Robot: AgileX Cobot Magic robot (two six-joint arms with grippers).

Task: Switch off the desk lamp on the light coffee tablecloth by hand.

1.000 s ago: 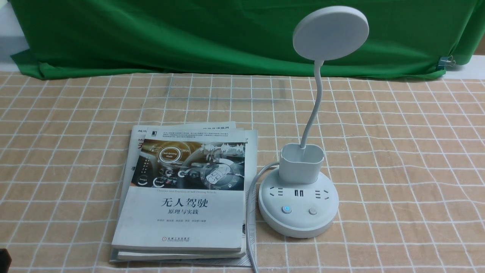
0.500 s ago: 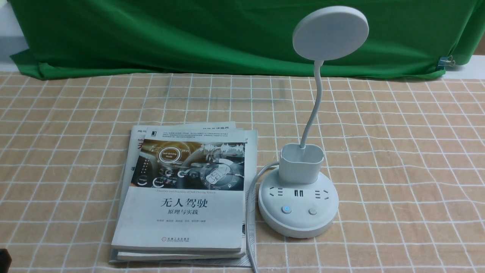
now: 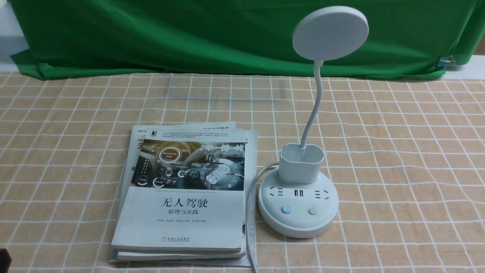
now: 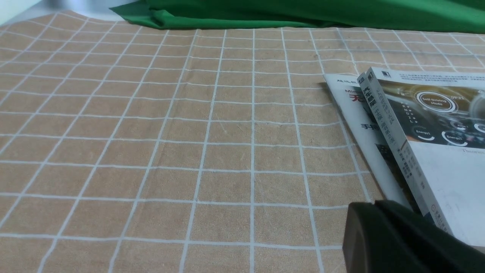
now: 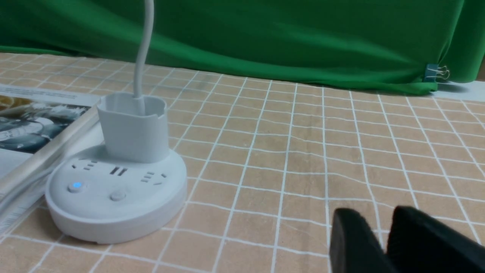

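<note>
The white desk lamp (image 3: 298,212) stands on the light coffee tablecloth (image 3: 398,151), with its disc head (image 3: 330,32) raised on a bent neck. On its round base (image 5: 113,197) the left button (image 5: 76,185) glows blue and the right button (image 5: 118,196) is unlit. Of the hand only black fingers show. My right gripper (image 5: 379,218) hovers low over the cloth to the right of the base, apart from it, open with a narrow empty gap. My left gripper (image 4: 374,204) is shut on nothing beside the books' near corner.
A stack of books (image 3: 185,197) lies just left of the lamp, with the lamp's white cord (image 3: 250,212) running between them. A green backdrop cloth (image 3: 189,34) hangs along the far edge, held by a binder clip (image 5: 435,72) at the right.
</note>
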